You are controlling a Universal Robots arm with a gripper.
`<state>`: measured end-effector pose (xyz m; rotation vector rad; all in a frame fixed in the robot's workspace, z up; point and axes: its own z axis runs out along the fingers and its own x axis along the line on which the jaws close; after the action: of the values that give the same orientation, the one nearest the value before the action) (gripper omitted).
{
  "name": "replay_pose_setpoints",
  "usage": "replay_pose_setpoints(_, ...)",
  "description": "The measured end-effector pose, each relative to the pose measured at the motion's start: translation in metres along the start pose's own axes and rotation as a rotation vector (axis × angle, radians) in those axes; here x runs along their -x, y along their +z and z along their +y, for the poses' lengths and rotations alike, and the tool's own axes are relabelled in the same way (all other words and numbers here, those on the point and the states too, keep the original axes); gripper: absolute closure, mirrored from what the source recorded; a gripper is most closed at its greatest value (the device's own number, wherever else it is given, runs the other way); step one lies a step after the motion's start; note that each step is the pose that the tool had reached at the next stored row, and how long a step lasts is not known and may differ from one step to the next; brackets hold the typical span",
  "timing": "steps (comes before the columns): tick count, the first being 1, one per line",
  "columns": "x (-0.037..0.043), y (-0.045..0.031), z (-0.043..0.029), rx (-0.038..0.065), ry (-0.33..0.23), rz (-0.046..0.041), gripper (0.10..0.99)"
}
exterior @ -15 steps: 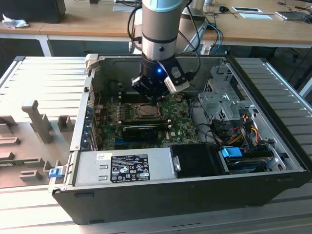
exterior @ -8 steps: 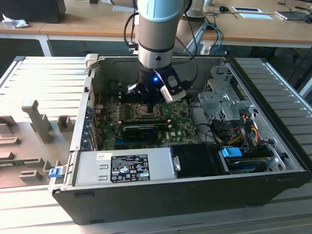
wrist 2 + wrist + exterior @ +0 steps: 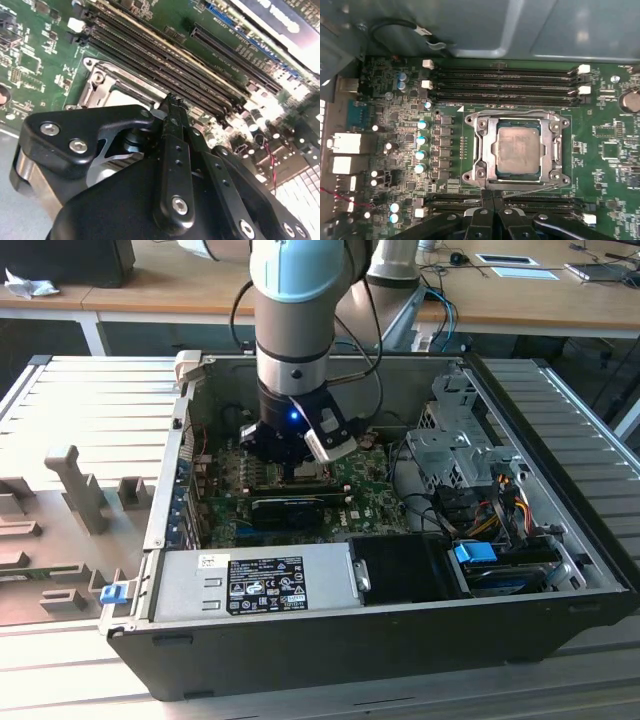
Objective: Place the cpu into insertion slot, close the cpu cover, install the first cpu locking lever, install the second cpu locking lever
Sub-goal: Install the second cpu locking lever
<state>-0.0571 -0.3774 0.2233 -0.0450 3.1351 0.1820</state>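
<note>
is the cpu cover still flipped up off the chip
No, in the first wrist view the cpu cover lies flat around the cpu.

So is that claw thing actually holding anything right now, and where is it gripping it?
It looks like nothing is held. The tool has its fingers together at the edge of the metal cover, which is down over the chip.

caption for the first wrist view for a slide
Cpu seated in the slot, cover closed over it, gripper at the socket's edge.

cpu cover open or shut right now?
Shut. In the first wrist view the cpu cover lies flat over the insertion slot, framing the seated cpu through its cut-out. The gripper sits at the socket's edge.
</note>
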Motion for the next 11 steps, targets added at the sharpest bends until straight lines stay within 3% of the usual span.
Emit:
replay_pose_setpoints(6, -0.0039, 0.0117, -0.0016, 0.005, -0.006, 0.0007, 0.980)
replay_pose_setpoints(7, -0.0059, 0.0121, -0.0022, 0.011, -0.006, 0.0005, 0.980)
replay_pose_setpoints(9, -0.0123, 0.0126, -0.0058, 0.045, -0.006, -0.0013, 0.980)
replay_pose_setpoints(10, -0.0133, 0.0127, -0.0068, 0.053, -0.006, -0.0019, 0.980)
replay_pose_setpoints(11, -0.0151, 0.0126, -0.0089, 0.069, -0.006, -0.0029, 0.980)
